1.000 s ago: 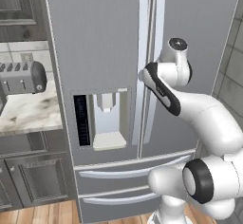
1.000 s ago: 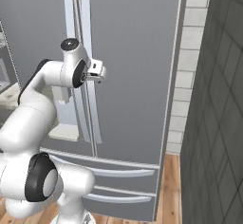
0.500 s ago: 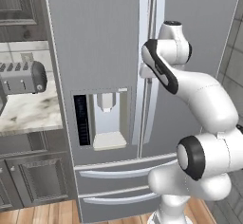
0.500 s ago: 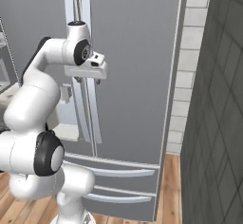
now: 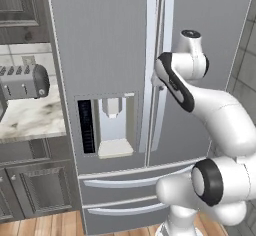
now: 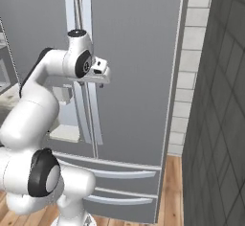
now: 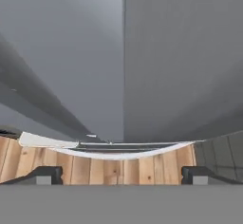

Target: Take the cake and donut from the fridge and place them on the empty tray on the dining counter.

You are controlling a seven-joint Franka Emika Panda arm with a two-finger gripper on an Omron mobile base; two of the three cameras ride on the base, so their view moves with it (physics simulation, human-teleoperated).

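While shut, fridge (image 5: 110,55) as tall grey steel front, both doors closed, long vertical handles (image 5: 159,70) meeting at centre seam, water dispenser (image 5: 112,125) in left door, two drawers (image 5: 125,182) below. Marbled desk (image 5: 30,120) to its left, carrying toaster (image 5: 22,82). Gripper (image 6: 103,72) raised just beside right door handle, fingers (image 7: 42,174) spread wide, holding nothing. Cake and donut unseen behind doors.

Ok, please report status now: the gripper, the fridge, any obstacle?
Gripper open, empty, near the long vertical handles. Tall grey steel fridge closed, both doors shut. Nothing in the way.
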